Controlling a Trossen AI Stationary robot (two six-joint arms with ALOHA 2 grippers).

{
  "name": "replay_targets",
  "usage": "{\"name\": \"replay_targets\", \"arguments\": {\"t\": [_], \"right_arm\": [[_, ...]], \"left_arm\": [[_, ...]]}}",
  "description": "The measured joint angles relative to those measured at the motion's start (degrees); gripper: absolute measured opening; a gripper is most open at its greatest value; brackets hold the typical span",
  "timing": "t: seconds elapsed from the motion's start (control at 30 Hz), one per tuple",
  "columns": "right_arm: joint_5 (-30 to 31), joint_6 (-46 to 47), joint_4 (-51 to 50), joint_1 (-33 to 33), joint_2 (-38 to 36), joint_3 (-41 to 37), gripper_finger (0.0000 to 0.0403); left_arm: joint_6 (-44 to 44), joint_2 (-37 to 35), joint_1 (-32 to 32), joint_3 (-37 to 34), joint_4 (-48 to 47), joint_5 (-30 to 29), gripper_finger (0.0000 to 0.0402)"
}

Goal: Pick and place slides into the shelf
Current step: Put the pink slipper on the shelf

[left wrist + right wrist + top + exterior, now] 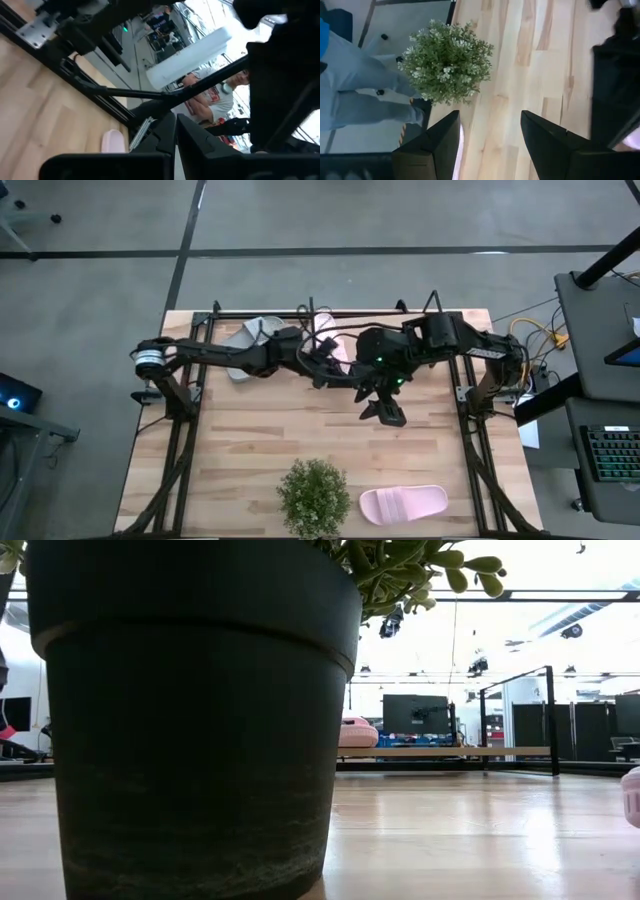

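While both arms reach over the table's far middle in the high view, the right gripper (388,412) hangs with fingers apart and empty. A pink slide (403,504) lies at the near edge beside a potted plant (314,496); a grey slide (250,343) rests far left on the shelf (470,320). Seen low, another pink slide (357,732) sits on the shelf. The left gripper (176,132) is pressed together.

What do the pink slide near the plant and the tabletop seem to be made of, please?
The pink slide looks like soft moulded foam or rubber: matte, one piece, ribbed strap. The tabletop looks like light wood planks with a slight sheen, going by its grain lines and seams.
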Motion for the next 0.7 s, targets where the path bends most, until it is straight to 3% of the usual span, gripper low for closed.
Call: {"name": "replay_targets", "arguments": {"t": [0.33, 0.53, 0.7], "right_arm": [[-1.9, -3.0, 7.4, 0.1, -2.2, -9.1, 0.0201], [-4.9, 0.3, 16.8, 1.1, -7.3, -20.9, 0.0201], [-5.5, 6.4, 27.3, 2.7, -13.0, -33.1, 0.0201]], "left_arm": [[1.3, -12.5, 1.9, -13.0, 0.9, -8.6, 0.0000], [1.2, -19.0, 1.9, -18.2, 0.5, -13.0, 0.0000], [1.1, -21.0, 1.8, -18.6, 0.7, -13.9, 0.0002]]}}
